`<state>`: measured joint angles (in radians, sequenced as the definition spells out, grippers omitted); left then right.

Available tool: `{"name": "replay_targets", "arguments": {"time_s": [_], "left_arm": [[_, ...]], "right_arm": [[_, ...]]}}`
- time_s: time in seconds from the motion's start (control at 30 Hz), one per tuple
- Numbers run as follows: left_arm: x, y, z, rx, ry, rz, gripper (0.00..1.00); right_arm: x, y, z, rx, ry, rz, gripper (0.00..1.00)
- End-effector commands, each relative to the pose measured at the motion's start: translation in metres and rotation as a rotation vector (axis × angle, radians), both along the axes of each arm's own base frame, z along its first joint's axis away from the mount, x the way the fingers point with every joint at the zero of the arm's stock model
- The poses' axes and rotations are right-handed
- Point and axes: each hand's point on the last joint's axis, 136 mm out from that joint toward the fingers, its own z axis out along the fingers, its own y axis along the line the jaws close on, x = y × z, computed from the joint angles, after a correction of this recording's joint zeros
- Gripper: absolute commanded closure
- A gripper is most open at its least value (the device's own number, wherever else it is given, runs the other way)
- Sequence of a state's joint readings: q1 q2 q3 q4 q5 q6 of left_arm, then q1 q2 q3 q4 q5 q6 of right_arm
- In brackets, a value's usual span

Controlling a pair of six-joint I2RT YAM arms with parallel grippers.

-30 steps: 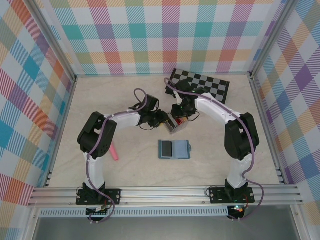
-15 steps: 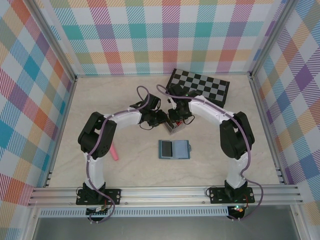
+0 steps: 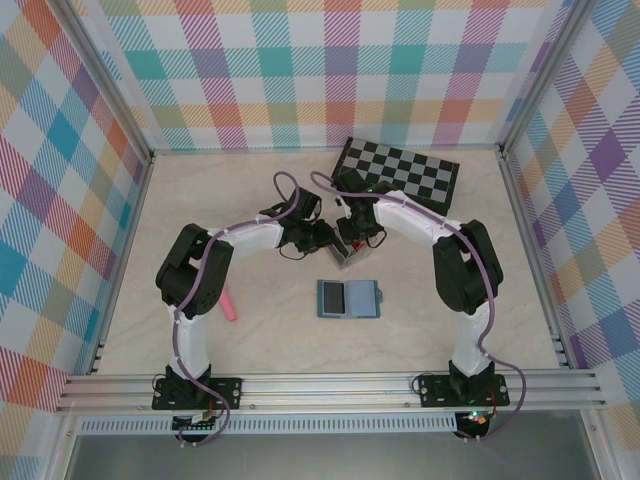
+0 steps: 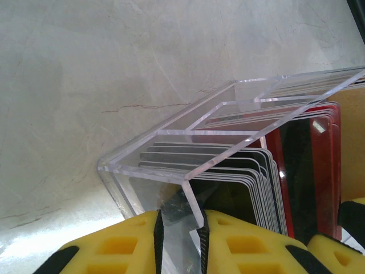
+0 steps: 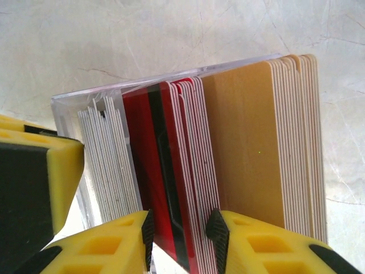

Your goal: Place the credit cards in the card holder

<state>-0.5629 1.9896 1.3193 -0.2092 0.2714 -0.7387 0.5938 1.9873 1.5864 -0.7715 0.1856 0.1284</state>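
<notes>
Top external view, with the clear box (image 3: 347,257) near the middle of the counter (image 3: 200,210) as the mark: well to its left, and closer to the arm bases, lies a pink stick (image 3: 229,303); the left pincer (image 3: 329,240) is at the box's left side and the right pincer (image 3: 352,238) at its far side, both arms bent in toward it; the card holder (image 3: 349,299) lies flat on the counter a little apart from the box, on the side toward the bases; a chessboard (image 3: 400,170) lies behind the box and to its right.

Left wrist view: the left pincer is clamped on a wall of the clear box, with yellow fingers (image 4: 114,251) on either face of the plastic; white cards (image 4: 265,194) stand on edge inside the box, with the red credit cards (image 4: 332,171) to their right.

Right wrist view: the box holds white cards at the left, red in the middle and tan credit cards (image 5: 245,142) at the right; the right pincer is part open over the red bundle.
</notes>
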Motion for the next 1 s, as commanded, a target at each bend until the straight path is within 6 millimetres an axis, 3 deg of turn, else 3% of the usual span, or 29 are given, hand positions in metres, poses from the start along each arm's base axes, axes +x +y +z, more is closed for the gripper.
{"name": "replay_targets", "arguments": {"time_s": [0.0, 0.53, 0.97], "left_arm": [[-0.019, 0.018, -0.028, 0.089, 0.088, 0.020, 0.77], [-0.018, 0.018, -0.028, 0.073, 0.074, 0.031, 0.78], [-0.021, 0.021, -0.036, 0.088, 0.087, 0.033, 0.79]], "right_arm": [[0.011, -0.004, -0.004, -0.048, -0.033, 0.015, 0.64], [0.022, -0.016, -0.008, -0.167, -0.114, 0.033, 0.63], [0.029, -0.018, 0.014, -0.170, -0.177, 0.029, 0.77]]}}
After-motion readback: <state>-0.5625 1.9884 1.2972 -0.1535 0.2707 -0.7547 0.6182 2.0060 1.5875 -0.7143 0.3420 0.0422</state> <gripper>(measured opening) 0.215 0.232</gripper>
